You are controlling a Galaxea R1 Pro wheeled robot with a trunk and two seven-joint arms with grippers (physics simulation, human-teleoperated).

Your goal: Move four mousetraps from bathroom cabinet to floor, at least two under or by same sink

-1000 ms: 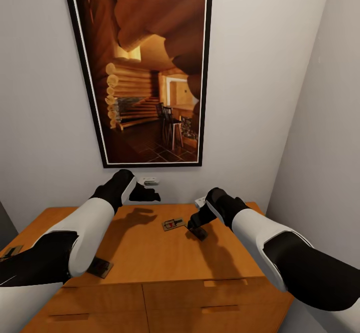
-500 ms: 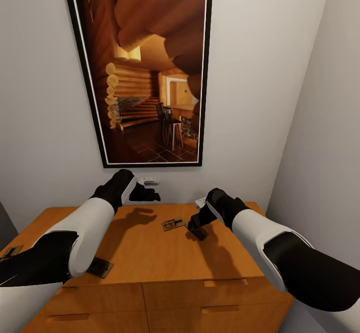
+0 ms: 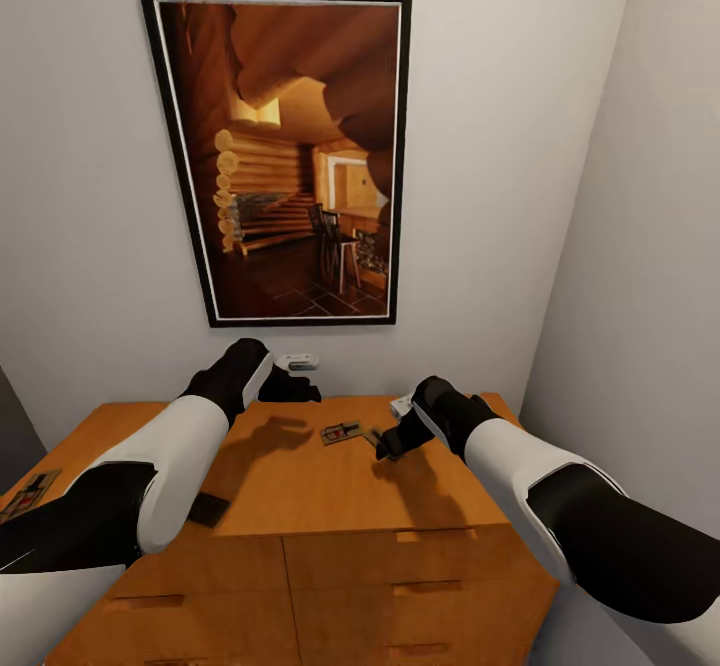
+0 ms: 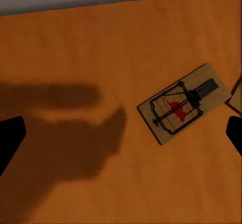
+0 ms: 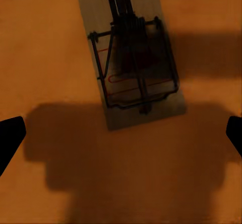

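Several mousetraps lie on the orange-brown cabinet. One mousetrap sits mid-top, and the left wrist view shows it with its red mark and wire. A second mousetrap lies just beside it, under my right gripper. In the right wrist view this trap lies below, ahead of the open fingers. A third mousetrap peeks out from under my left forearm. Another mousetrap rests at the far left edge. My left gripper hovers open near the back wall.
A dark-framed log-cabin picture hangs on the wall behind the cabinet. A side wall closes in on the right. A small white piece is part of my left gripper. Plain drawer fronts face me.
The whole head view has shifted, showing more of the drawer fronts, so the camera moved. Both grippers stay open and no mousetrap has changed place on the cabinet.
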